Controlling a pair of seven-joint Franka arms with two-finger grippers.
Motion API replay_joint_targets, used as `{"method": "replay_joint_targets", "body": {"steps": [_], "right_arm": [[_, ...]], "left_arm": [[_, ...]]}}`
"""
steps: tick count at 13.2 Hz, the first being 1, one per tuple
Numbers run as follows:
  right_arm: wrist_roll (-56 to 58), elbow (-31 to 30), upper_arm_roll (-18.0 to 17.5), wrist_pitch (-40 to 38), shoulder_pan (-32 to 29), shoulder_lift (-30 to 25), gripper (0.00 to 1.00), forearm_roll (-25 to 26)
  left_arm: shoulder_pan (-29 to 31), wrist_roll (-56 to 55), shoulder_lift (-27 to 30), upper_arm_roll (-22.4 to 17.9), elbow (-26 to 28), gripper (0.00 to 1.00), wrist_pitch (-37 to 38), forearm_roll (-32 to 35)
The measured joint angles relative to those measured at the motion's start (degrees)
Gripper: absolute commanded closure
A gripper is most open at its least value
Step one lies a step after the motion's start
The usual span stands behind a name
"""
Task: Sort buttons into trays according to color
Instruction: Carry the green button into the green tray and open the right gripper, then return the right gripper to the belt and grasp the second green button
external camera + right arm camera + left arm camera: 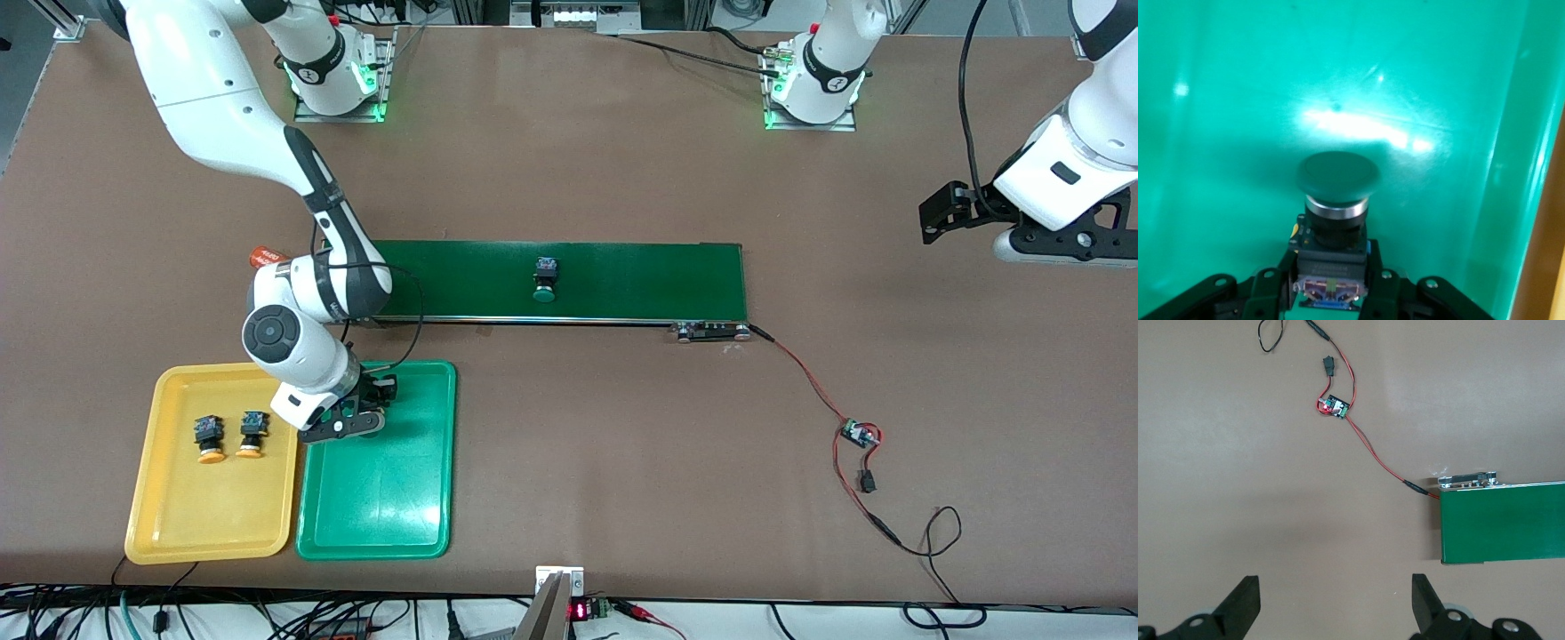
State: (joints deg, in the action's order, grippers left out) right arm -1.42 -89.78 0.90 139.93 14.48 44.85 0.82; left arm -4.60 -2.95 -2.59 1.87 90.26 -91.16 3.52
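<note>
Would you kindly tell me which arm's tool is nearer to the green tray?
The right. The right tool is over the green tray, shut on a green button. The left tool waits open over bare table toward the left arm's end.

Three cams: one high overview, two wrist cams looking down.
Front view sits high across the table (622,178), facing both arm bases, whole scene in frame. Left wrist view looks down from well above bare table at the conveyor belt (1505,520) end and red wire (1371,453); both also show in front view. Right wrist view is very close over the green tray (1238,100), which fills it; front view shares that tray.
</note>
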Motion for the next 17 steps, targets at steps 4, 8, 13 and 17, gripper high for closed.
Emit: {"method": "replay_joint_targets", "body": {"steps": [4, 8, 13, 17], "right_arm": [[0.5, 0.8, 0.5, 0.8, -0.3, 0.6, 0.0, -0.1], [-5.3, 2.2, 0.2, -9.3, 1.8, -4.3, 0.0, -0.4], [-18.0, -2.1, -0.4, -23.7, 8.5, -15.6, 0.0, -0.7], [-28.0, -8.8, -0.8, -23.7, 15.6, -19.8, 0.0, -0.7]], "left_arm": [[0.0, 0.0, -0.1, 0.0, 0.0, 0.0, -1.4, 0.0], [0.0, 0.0, -0.4, 0.0, 0.0, 0.0, -2.6, 0.0], [0.0, 0.0, -0.5, 0.0, 0.0, 0.0, -2.6, 0.0], [0.0, 0.0, -0.5, 0.0, 0.0, 0.0, -2.6, 0.0]]}}
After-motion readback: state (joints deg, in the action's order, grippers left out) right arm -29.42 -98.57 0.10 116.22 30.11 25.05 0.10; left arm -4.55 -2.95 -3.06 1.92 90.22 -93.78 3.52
